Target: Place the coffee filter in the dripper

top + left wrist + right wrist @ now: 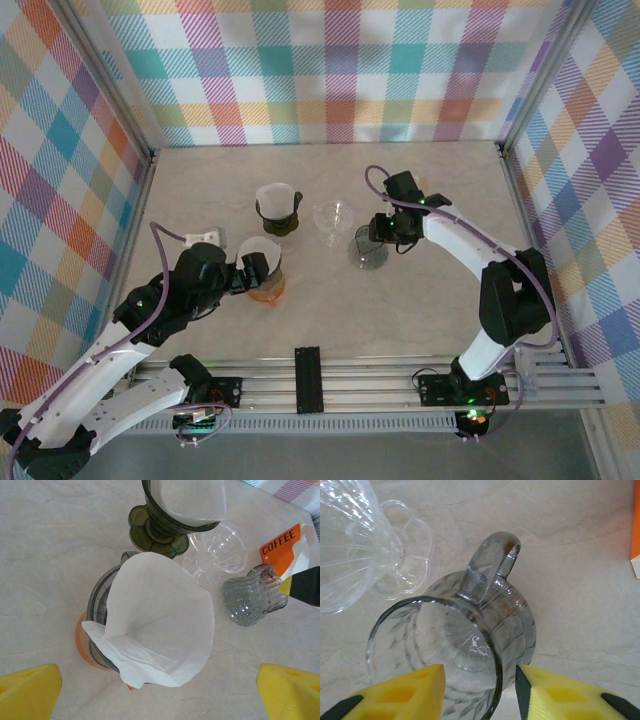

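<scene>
The coffee filter [160, 625] sits loosely in the orange-based dripper [85, 640], tilted, with one flap folded over the near rim. It looks like feather-light, floppy paper that would crease under a hard pinch, so its stiffer seamed edge seems the best hold. The left fingers [30, 692] stand wide just in front of that dripper, touching nothing. To its right, the right fingers [400, 695] straddle the wall of the grey glass dripper [470, 630], part-open and not visibly pinching. A green dripper [155, 530] and a clear dripper [215, 550] crowd it from behind, while bare worktop [45, 555] lies to its left.
</scene>
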`<state>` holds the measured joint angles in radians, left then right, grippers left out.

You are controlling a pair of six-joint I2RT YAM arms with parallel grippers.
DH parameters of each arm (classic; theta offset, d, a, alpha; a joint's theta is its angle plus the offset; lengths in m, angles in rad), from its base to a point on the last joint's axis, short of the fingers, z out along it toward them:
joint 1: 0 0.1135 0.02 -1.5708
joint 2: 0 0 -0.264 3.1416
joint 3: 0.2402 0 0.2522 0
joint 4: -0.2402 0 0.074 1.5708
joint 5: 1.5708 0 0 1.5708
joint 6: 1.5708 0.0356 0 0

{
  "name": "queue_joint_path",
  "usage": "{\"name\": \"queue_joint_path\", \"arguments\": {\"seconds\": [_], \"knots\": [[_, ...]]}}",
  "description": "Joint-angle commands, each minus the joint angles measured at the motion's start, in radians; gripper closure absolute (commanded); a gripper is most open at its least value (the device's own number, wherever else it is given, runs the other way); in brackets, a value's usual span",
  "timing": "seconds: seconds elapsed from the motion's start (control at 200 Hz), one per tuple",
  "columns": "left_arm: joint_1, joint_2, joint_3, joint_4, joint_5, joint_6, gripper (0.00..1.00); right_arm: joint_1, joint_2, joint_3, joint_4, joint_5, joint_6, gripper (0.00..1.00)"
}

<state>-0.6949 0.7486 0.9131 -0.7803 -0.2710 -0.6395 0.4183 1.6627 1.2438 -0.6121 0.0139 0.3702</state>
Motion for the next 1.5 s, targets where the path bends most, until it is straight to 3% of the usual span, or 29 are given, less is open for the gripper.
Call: {"name": "queue_joint_path", "arguments": {"seconds": [0.0, 0.325, 0.66, 1.13, 1.355, 1.5], "knots": [[0.013, 0.009, -0.006, 0.007, -0.001, -0.006, 0.0, -0.006, 0.023, 0.037, -0.023, -0.035, -0.027, 0.61], [0.012, 0.013, -0.013, 0.019, 0.001, -0.009, 0.0, -0.006, 0.034, 0.019, -0.054, -0.063, -0.047, 0.75], [0.013, 0.029, -0.015, 0.036, 0.011, -0.008, 0.0, 0.011, -0.034, -0.048, -0.073, -0.115, -0.068, 0.83], [0.013, 0.044, -0.022, 0.059, 0.031, -0.013, 0.0, 0.188, -0.086, -0.07, -0.089, -0.132, -0.035, 0.83], [0.012, 0.053, -0.023, 0.068, 0.056, -0.015, 0.0, 0.24, -0.07, -0.075, -0.077, -0.131, -0.027, 0.78], [0.013, 0.052, -0.021, 0.071, 0.055, -0.013, 0.0, 0.241, -0.091, -0.063, -0.07, -0.102, -0.022, 0.57]]}}
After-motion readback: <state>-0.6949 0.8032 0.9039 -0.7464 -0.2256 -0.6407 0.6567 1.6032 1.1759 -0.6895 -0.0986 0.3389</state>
